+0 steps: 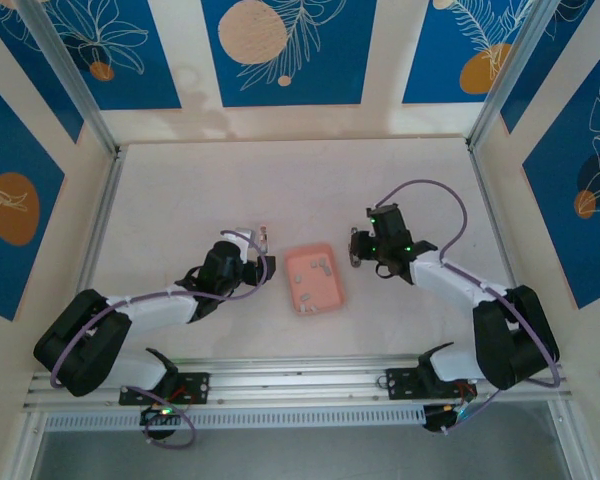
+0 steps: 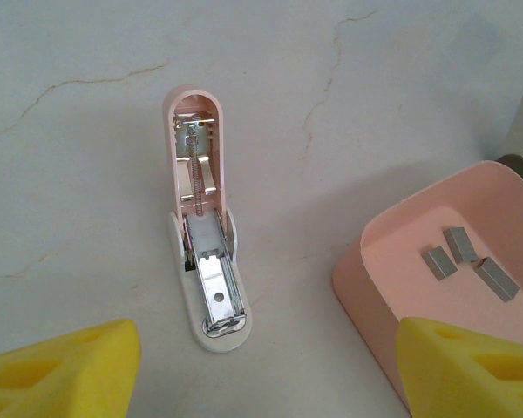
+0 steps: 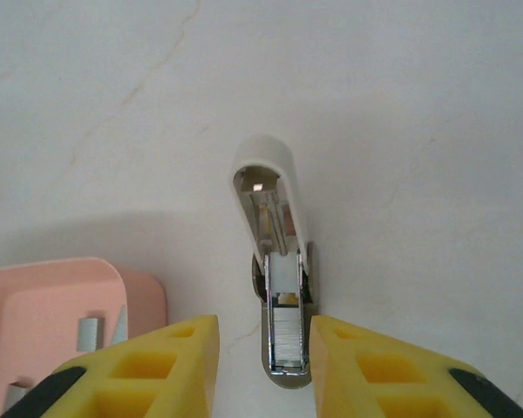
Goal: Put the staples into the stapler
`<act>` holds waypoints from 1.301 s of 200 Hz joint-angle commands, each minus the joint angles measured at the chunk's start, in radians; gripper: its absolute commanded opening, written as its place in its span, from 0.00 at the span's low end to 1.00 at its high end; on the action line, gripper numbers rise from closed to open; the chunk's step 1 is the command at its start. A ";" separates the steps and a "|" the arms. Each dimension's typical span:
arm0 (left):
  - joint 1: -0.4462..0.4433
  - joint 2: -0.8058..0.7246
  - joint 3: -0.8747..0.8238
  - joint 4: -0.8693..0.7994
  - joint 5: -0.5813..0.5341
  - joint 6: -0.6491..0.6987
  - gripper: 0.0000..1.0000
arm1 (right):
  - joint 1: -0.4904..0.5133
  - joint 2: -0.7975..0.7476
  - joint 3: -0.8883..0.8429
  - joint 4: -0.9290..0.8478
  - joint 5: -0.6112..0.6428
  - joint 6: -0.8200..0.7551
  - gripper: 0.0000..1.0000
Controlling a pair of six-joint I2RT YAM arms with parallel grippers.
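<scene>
Okay, so starting on the left: the left gripper (image 2: 270, 335) hangs low over the table (image 1: 180, 190) with its yellow pads (image 2: 65, 370) spread wide and nothing between them. Just ahead of it lies the pink stapler (image 2: 205, 252), flipped open with its lid propped up. Its spring and metal channel are showing, and the channel looks bare. There's plenty of free tabletop on its left and beyond it, while the tray (image 2: 366, 261) sits close on its right with a narrow strip of table in between.

The tray is salmon pink with rounded corners and sits roughly mid-table between the two arms. Three of the staples (image 2: 438, 261) lie loose on its floor near one end, small grey strips close together.

Over on the right, the right gripper (image 3: 263, 320) has its jaws only a little apart, on either side of the front end of the white stapler (image 3: 279, 226). A sliver of gap shows on one side, so it isn't clamping. That stapler is open too, lid tilted up, with a pale ridged strip (image 3: 286, 335) sitting in its channel. Open table runs right and back from there.

The surface is whitish with faint vein lines. The walls (image 1: 280, 50) have blue panels with orange circles, and a metal rail (image 1: 300, 375) runs along the near edge.
</scene>
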 commanded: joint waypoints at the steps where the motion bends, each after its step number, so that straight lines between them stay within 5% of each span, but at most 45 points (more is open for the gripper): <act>1: -0.006 -0.022 -0.003 -0.005 0.014 0.021 0.76 | -0.059 -0.028 0.032 -0.066 -0.142 0.014 0.34; 48: -0.007 -0.016 -0.004 0.007 0.019 0.012 0.77 | -0.199 0.063 0.103 -0.148 -0.433 0.077 0.34; 88: -0.007 -0.016 -0.004 0.022 0.032 0.012 0.77 | -0.256 0.162 0.142 -0.171 -0.527 0.113 0.34; 260: -0.006 0.016 0.001 0.056 0.058 0.003 0.76 | -0.181 0.344 0.221 -0.249 -0.435 0.080 0.27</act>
